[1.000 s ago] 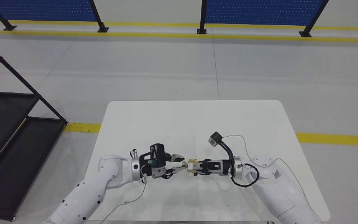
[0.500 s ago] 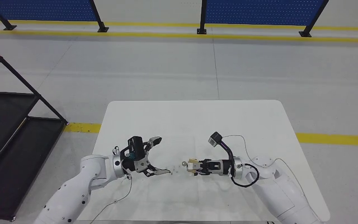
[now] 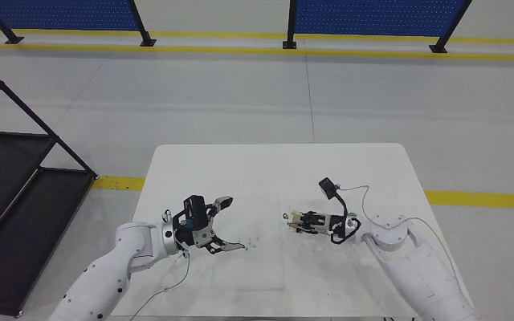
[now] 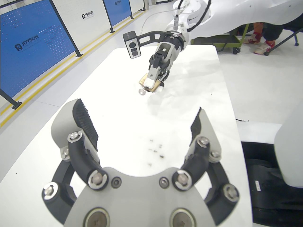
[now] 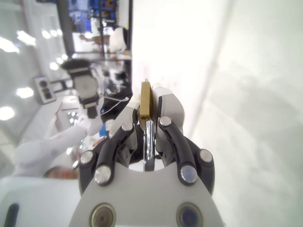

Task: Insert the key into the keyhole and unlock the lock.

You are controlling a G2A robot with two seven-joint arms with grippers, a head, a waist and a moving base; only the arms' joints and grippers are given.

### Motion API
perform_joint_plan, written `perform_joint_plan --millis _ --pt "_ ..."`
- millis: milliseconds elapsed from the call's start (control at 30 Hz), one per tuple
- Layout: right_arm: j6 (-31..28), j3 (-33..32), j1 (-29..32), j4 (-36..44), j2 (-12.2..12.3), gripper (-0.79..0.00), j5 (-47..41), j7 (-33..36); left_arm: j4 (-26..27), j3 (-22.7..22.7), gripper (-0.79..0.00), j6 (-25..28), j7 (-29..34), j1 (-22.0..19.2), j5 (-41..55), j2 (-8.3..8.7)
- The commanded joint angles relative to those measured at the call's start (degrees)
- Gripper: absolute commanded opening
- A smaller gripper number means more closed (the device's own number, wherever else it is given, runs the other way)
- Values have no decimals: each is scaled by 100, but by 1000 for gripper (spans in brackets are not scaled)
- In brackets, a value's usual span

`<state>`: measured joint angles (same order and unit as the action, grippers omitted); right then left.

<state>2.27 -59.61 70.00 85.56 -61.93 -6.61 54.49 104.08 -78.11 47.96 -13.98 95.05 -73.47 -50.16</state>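
Brass lock [image 5: 144,100] with silver key [image 4: 142,92] in it.

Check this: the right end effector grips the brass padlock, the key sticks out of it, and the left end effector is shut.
One point is wrong: the left end effector is open and empty, as the left wrist view shows. The right end effector does grip the brass padlock, with the key sticking out of it.
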Motion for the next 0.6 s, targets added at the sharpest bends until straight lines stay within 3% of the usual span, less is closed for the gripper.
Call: perform_joint_plan --millis 0,267,567 --pt "541 -6 -42 109 24 -785 339 -37 0 0 0 0 0 0 0 0" --pt "1981 322 -343 175 -5 -785 1066 -63 0 0 0 0 0 0 0 0" --pt "2722 542 -528 -46 -54 -785 1147 44 0 0 0 0 0 0 0 0"
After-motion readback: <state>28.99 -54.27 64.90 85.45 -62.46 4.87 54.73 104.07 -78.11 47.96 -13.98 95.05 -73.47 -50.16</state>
